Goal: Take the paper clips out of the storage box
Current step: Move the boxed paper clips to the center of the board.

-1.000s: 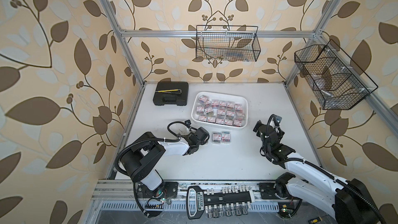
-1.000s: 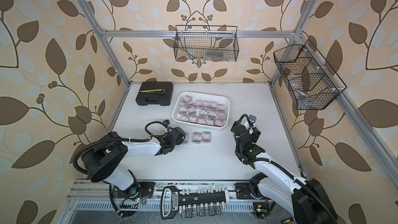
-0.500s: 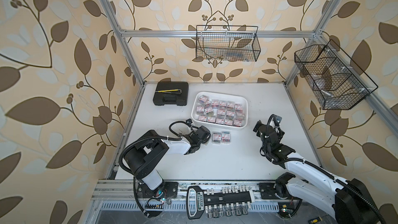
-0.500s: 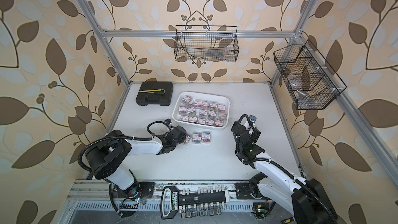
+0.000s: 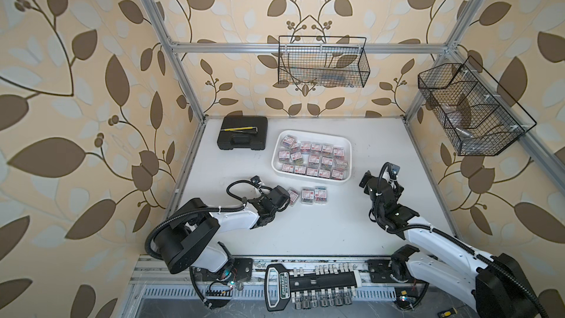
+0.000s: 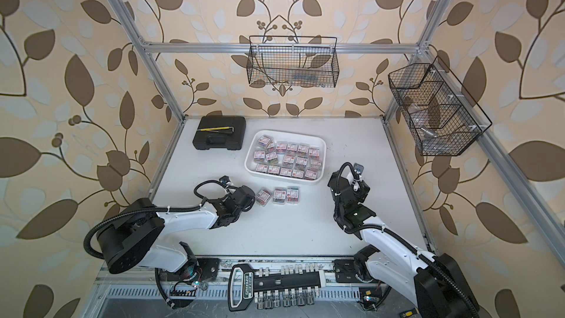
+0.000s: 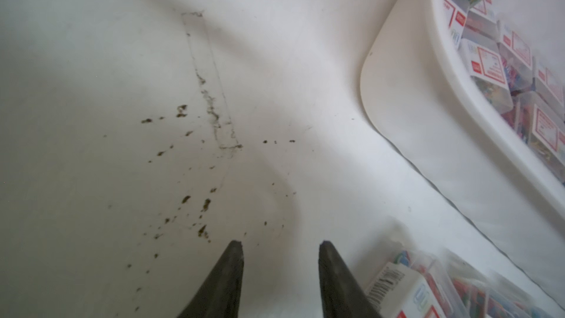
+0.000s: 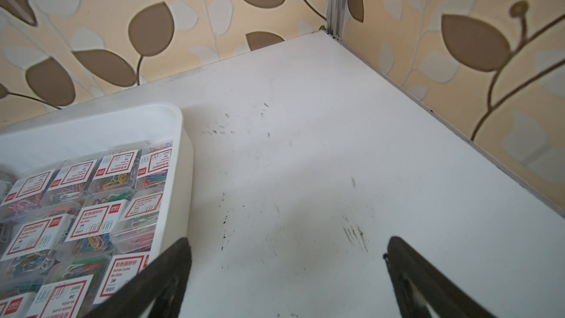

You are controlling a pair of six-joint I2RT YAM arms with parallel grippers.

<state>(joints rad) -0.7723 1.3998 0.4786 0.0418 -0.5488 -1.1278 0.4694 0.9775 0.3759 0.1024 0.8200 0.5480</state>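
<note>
One white tray (image 5: 315, 132), far centre, holding about sixteen paper clip boxes (image 5: 314, 159); three loose boxes (image 5: 307, 194) on the table (image 5: 305, 234) just nearer; left claw (image 7: 279, 244) slightly parted, empty; right claw (image 8: 287, 246) spread wide, empty.

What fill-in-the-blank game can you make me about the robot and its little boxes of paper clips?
1. ___ boxes of paper clips lie on the table outside the storage box.
2. The storage box is coloured ___.
3. The yellow tool lies on a case coloured ___.
4. The right gripper is open and holds ___.

Missing words: three; white; black; nothing.
</note>
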